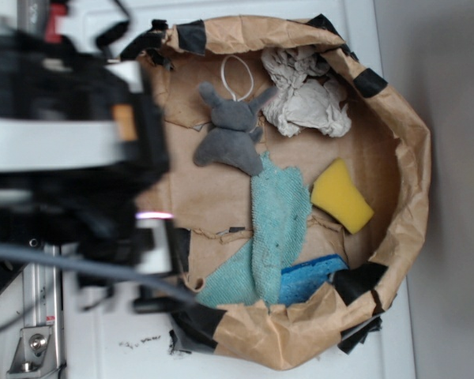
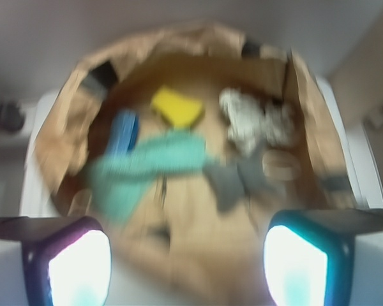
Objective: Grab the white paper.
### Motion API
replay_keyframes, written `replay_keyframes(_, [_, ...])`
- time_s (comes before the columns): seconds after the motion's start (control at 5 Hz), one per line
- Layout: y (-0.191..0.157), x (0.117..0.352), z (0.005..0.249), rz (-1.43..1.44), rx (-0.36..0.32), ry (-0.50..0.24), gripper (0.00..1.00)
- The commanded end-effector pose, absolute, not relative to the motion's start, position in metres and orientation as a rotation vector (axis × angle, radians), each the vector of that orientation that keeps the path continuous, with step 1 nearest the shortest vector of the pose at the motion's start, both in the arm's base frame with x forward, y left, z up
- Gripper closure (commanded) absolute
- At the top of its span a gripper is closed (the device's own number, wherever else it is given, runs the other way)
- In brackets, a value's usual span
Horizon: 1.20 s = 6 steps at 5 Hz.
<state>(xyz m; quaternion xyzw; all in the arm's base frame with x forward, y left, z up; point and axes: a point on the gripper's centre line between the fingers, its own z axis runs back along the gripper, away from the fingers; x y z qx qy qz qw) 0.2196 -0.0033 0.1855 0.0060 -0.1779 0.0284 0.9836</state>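
1. A brown paper bag (image 1: 395,158) is lying open on a white surface, and the white paper (image 1: 304,88) is sitting inside it as a crumpled wad, at about one o'clock in the overhead view.
2. Nothing is touching the paper, so by the look of it the grab is not yet begun; reaching, closing and lifting all remain.
3. A grey plush toy (image 1: 231,133) is lying just beside the paper at its nine o'clock. A teal cloth (image 1: 275,229) and a blue sponge (image 1: 310,280) are lying towards five to seven o'clock, and a yellow sponge at about three o'clock.
4. The arm is showing as a dark blur at nine o'clock, over the bag's left rim.
5. In the blurred wrist view, the gripper (image 2: 186,261) is hanging with its two fingers spread wide and empty, the paper (image 2: 250,122) lying ahead at one o'clock.
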Motion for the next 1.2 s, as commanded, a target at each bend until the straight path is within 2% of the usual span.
replay_keyframes(0.0, [0.059, 0.3, 0.092, 0.114, 0.146, -0.235, 0.0])
replay_keyframes(0.2, [0.064, 0.309, 0.072, 0.063, 0.168, -0.181, 0.0])
replay_keyframes(0.8, [0.064, 0.309, 0.072, 0.063, 0.168, -0.181, 0.0])
replay_keyframes(1.0, [0.1, 0.315, 0.031, 0.068, 0.18, -0.161, 0.34])
